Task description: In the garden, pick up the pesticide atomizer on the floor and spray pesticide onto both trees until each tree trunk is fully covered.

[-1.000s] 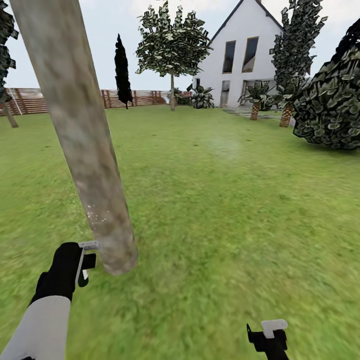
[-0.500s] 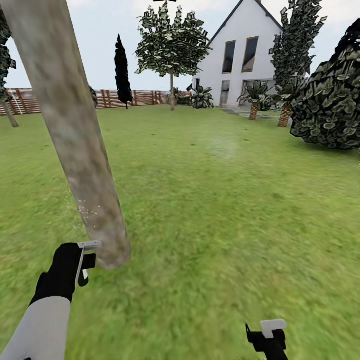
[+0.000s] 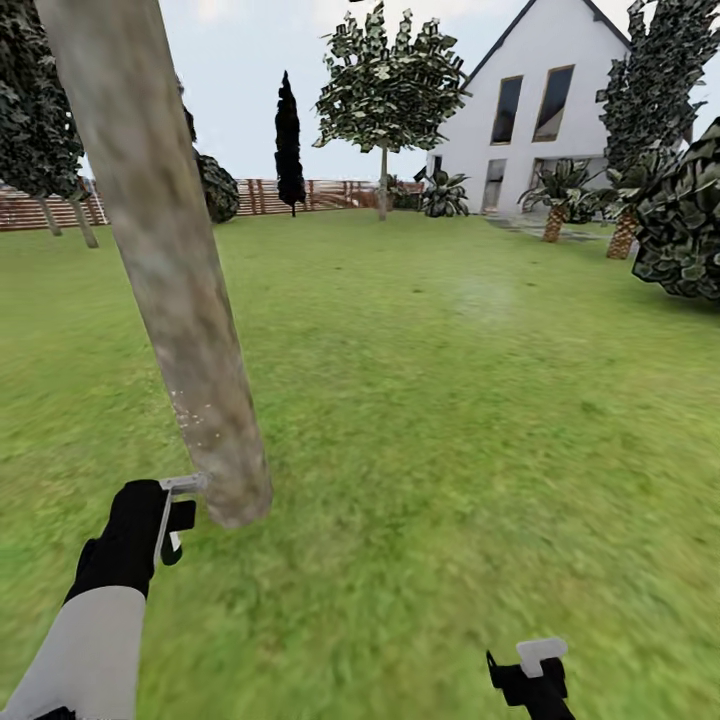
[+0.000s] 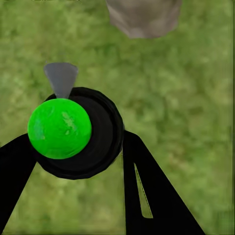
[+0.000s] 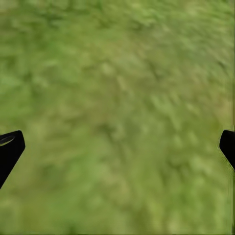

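Observation:
A thick, mottled grey-brown tree trunk [image 3: 165, 270] leans across the left of the head view, with pale specks low on its bark. My left gripper [image 3: 170, 520] is shut on the pesticide atomizer [image 3: 182, 487], whose grey nozzle sits right at the trunk's base. In the left wrist view the atomizer [image 4: 63, 129] shows a green round top on a black body between the black fingers [image 4: 147, 186], and the trunk's foot [image 4: 144, 17] lies just beyond. A second tree [image 3: 383, 180] stands far off by the fence. My right gripper [image 3: 530, 672] hangs open over grass [image 5: 120, 144].
A white house [image 3: 545, 110] stands at the back right, with short palms [image 3: 555, 200] and a dense bush [image 3: 685, 230] in front of it. A brown slat fence [image 3: 300, 195] and a dark column tree [image 3: 289, 140] close the far side. Open lawn [image 3: 450, 400] spreads ahead and right.
The whole picture has shifted right, so the camera has turned left. The atomizer's nozzle now sits closer to the trunk's base. The right gripper keeps its pose.

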